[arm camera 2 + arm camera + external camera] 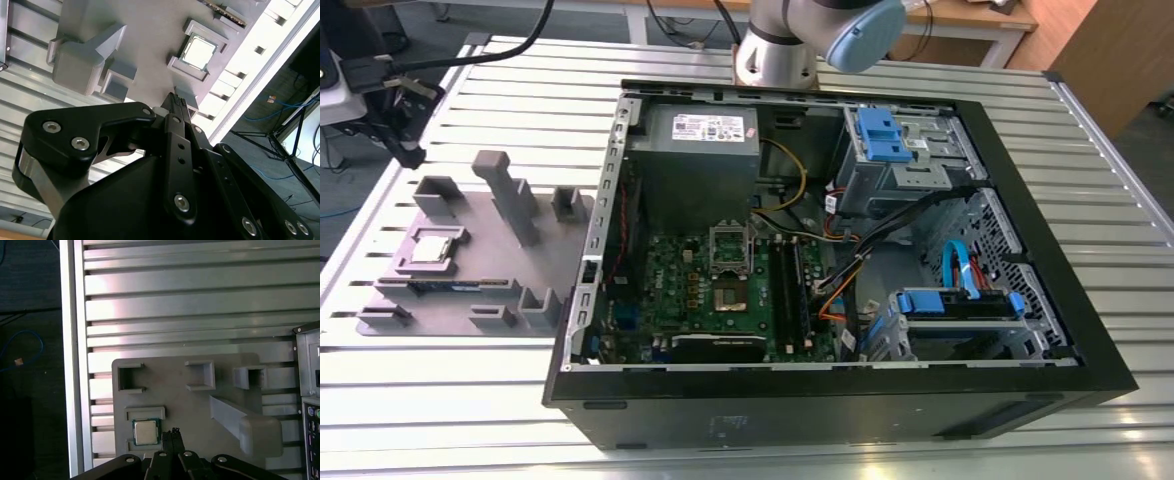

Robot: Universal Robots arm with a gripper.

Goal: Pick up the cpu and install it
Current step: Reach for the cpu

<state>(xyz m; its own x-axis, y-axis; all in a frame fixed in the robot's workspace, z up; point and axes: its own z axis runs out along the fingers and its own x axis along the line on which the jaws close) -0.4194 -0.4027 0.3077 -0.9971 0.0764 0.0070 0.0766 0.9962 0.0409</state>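
The cpu (434, 248) is a small square chip with a dull silver top. It lies flat in a recess of the grey fixture tray (480, 265), on the exterior view's left, outside the computer case. Both wrist views show the cpu (145, 431) (198, 51) from above. My gripper (175, 432) (175, 100) hangs over the tray beside the chip and well above it, shut with nothing between its fingertips. In the exterior view the gripper (408, 150) is the dark shape at the far left edge. The socket (731, 290) on the green motherboard is uncovered, its metal frame (727, 243) hinged up.
The open black computer case (854, 400) lies on a slatted metal table (480, 70). Inside are a grey power-supply box (700, 150), memory sticks (790, 290), cables and blue drive bays (887, 135). Upright grey posts (507, 195) rise from the tray. The arm's base (781, 50) stands behind the case.
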